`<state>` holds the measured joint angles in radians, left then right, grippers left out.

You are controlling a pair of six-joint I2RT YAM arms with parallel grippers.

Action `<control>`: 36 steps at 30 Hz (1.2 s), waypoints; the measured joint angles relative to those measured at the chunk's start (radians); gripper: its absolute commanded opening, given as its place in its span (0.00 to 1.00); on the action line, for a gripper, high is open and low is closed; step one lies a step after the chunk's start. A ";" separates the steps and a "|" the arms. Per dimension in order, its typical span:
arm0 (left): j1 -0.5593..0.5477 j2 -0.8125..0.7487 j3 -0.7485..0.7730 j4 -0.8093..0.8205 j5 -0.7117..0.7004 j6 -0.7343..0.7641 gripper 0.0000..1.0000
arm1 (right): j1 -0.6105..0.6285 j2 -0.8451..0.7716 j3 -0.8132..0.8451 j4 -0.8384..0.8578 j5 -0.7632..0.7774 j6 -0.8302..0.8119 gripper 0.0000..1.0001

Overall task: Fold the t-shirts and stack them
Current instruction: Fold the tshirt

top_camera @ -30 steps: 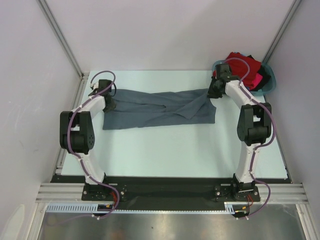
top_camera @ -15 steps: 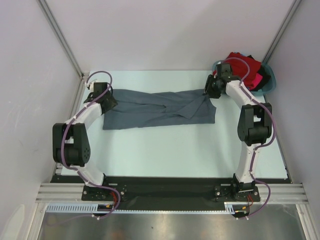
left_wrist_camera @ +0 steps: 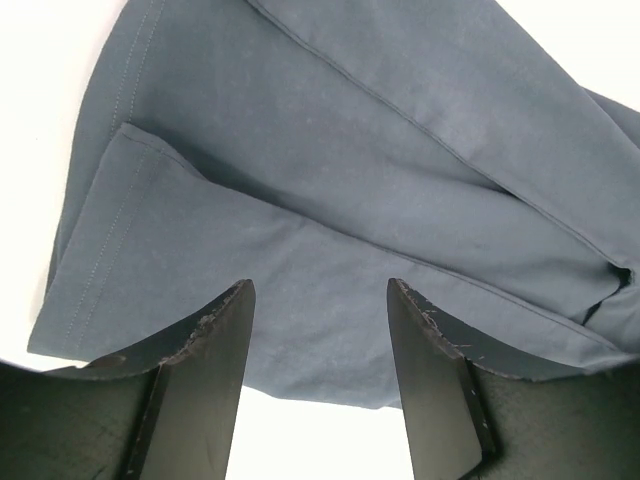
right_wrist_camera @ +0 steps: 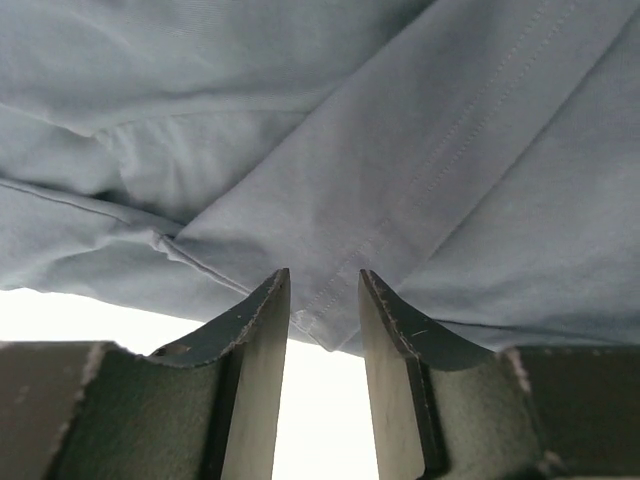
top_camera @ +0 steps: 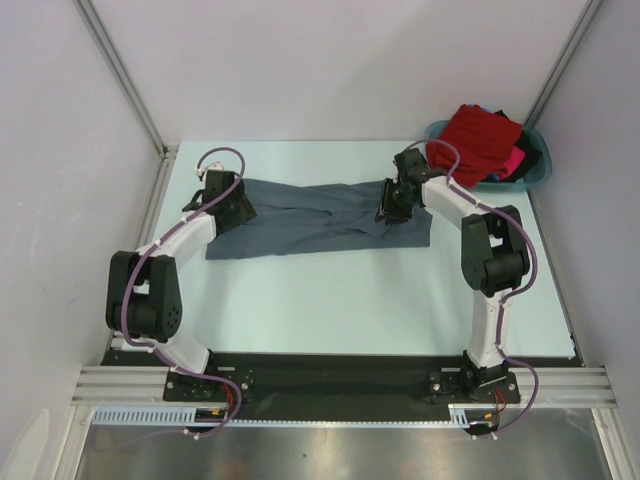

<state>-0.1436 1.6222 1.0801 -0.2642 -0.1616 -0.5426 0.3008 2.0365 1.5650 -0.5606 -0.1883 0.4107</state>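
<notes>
Pale table (top_camera: 320, 300) bore the grey shirt (top_camera: 310, 215), laid out for folding. Left gripper (left_wrist_camera: 320, 288) hovered spread over its left end. Right gripper (right_wrist_camera: 322, 275), narrowly parted at its right hem, seemed ready to pinch.

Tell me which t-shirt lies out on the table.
The slate-grey t-shirt, folded into a long strip; the red t-shirt and the rest are heaped in the teal basin.

One grey t-shirt (top_camera: 320, 215), one red t-shirt (top_camera: 480, 138), one basin (top_camera: 543, 168)
</notes>
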 measured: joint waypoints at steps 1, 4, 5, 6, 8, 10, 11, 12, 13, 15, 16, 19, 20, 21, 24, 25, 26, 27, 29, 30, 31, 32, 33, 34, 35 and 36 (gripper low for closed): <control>0.000 0.000 0.000 0.000 0.000 0.002 0.61 | -0.001 0.000 -0.001 -0.002 0.003 0.000 0.45; 0.000 0.000 0.000 -0.002 0.003 0.003 0.61 | -0.002 0.000 -0.013 -0.006 0.015 0.004 0.47; 0.000 0.000 0.000 -0.003 0.006 0.003 0.61 | -0.002 -0.001 -0.021 -0.007 0.019 0.005 0.47; 0.000 0.000 0.000 -0.006 0.008 0.003 0.61 | -0.002 -0.002 -0.030 -0.009 0.021 0.008 0.47; 0.000 0.000 0.000 -0.008 0.009 0.004 0.61 | -0.001 -0.006 -0.050 -0.011 0.023 0.009 0.47; 0.000 0.000 0.000 -0.009 0.010 0.004 0.61 | 0.002 -0.014 -0.074 -0.013 0.023 0.015 0.47; 0.000 0.000 0.000 -0.009 0.010 0.004 0.61 | 0.004 -0.018 -0.083 -0.013 0.023 0.015 0.47; 0.000 0.000 0.000 -0.009 0.011 0.004 0.61 | 0.005 -0.021 -0.090 -0.012 0.023 0.016 0.47; 0.000 0.000 0.000 -0.010 0.012 0.005 0.61 | 0.008 -0.025 -0.097 -0.010 0.024 0.016 0.46; 0.000 0.000 0.000 -0.010 0.011 0.005 0.61 | 0.010 -0.027 -0.101 -0.007 0.025 0.019 0.42; 0.000 0.000 0.000 -0.011 0.011 0.006 0.61 | 0.011 -0.027 -0.101 -0.005 0.025 0.019 0.41; 0.000 0.000 0.000 -0.011 0.011 0.013 0.61 | 0.011 -0.027 -0.101 0.006 0.023 0.023 0.33; 0.000 0.000 0.000 -0.011 0.011 0.013 0.61 | 0.011 -0.027 -0.101 0.010 0.023 0.023 0.30; 0.000 0.000 0.000 -0.011 0.011 0.014 0.61 | 0.011 -0.027 -0.101 0.012 0.022 0.023 0.24; 0.000 0.000 0.000 -0.011 0.011 0.019 0.61 | 0.012 -0.027 -0.100 0.016 0.015 0.023 0.15; 0.000 0.000 0.000 -0.011 0.011 0.020 0.61 | 0.012 -0.027 -0.098 0.016 0.012 0.023 0.14; 0.000 0.000 0.000 -0.012 0.011 0.021 0.61 | 0.012 -0.027 -0.097 0.017 0.008 0.023 0.11; 0.000 0.000 0.000 -0.013 0.011 0.021 0.61 | 0.012 -0.027 -0.095 0.017 0.003 0.024 0.05; 0.000 0.000 0.000 -0.016 0.011 0.021 0.61 | 0.012 -0.027 -0.090 0.020 -0.006 0.024 0.02; 0.000 0.001 0.000 -0.016 0.011 0.022 0.61 | 0.012 -0.027 -0.087 0.021 -0.010 0.024 0.00; 0.000 0.001 0.000 -0.017 0.011 0.022 0.61 | 0.012 -0.027 -0.083 0.022 -0.013 0.024 0.00; 0.000 0.001 0.000 -0.019 0.011 0.022 0.61 | 0.012 -0.027 -0.081 0.024 -0.017 0.024 0.00; 0.000 0.001 0.000 -0.021 0.011 0.022 0.61 | 0.012 -0.027 -0.079 0.027 -0.021 0.024 0.00; 0.000 0.001 0.000 -0.023 0.010 0.023 0.61 | 0.012 -0.027 -0.076 0.029 -0.024 0.024 0.00; 0.000 0.002 0.000 -0.026 0.010 0.024 0.61 | 0.012 -0.027 -0.071 0.029 -0.028 0.024 0.00; 0.000 0.002 0.000 -0.027 0.010 0.026 0.61 | 0.012 -0.027 -0.066 0.031 -0.031 0.024 0.00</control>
<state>-0.1436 1.6245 1.0801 -0.2916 -0.1516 -0.5167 0.3126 2.0094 1.4994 -0.5297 -0.2192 0.4351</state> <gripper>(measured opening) 0.613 0.010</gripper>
